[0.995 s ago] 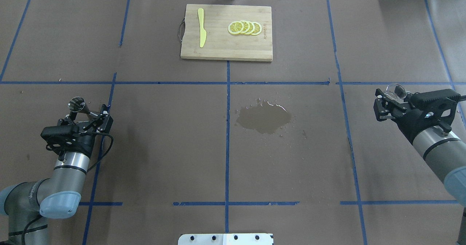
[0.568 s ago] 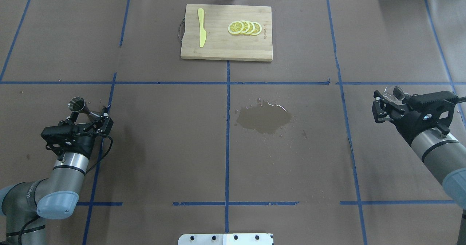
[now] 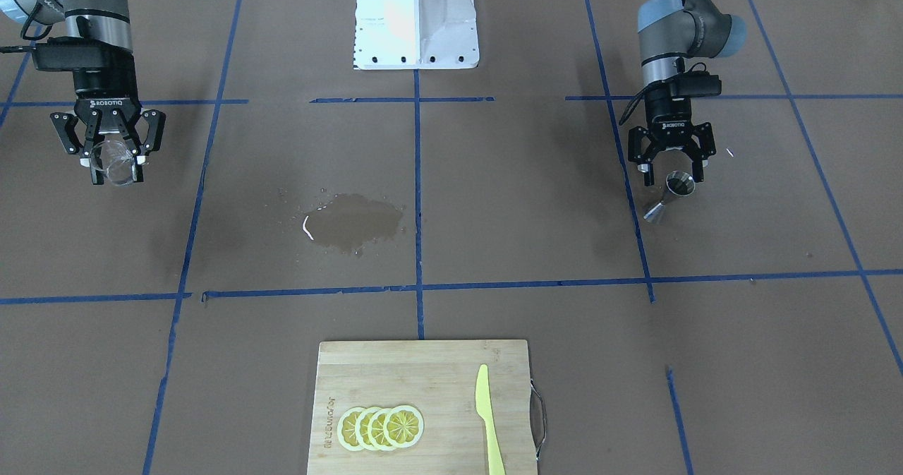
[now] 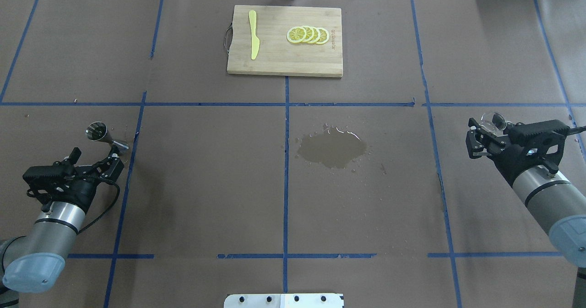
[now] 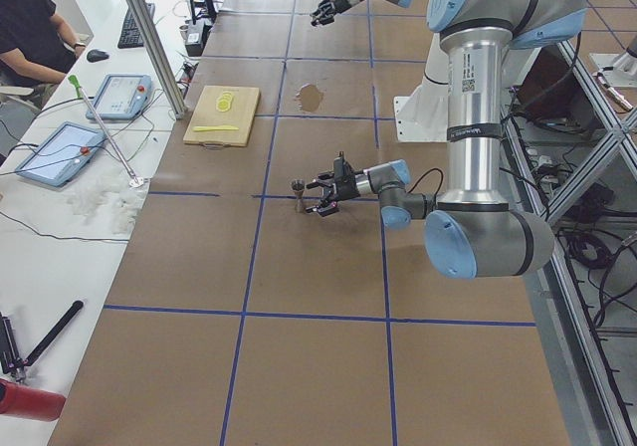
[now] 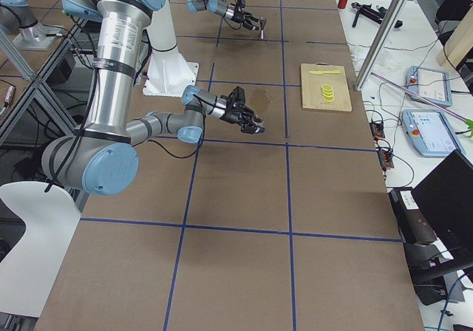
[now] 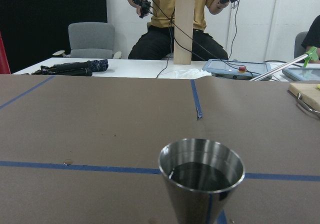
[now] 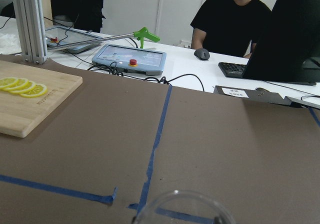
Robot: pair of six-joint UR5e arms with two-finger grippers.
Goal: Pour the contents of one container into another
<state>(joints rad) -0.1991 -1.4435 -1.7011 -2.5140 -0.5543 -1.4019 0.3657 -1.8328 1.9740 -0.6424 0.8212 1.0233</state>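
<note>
Release is confirmed: the left gripper has been opened wide and drawn back from the jigger, left standing with liquid on the table, while the glass tumbler is kept clamped in the right gripper, so the pour is judged done.

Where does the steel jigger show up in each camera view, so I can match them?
Exterior front-facing: jigger right of centre, at mid-height.
Overhead exterior: jigger at far left, mid-height.
Exterior left: jigger near the centre.
Exterior right: jigger tiny, near the top.
Left wrist: jigger close up, bottom centre.
Right wrist: not in view.
Shared landmark: the cutting board, visible in every view.
</note>
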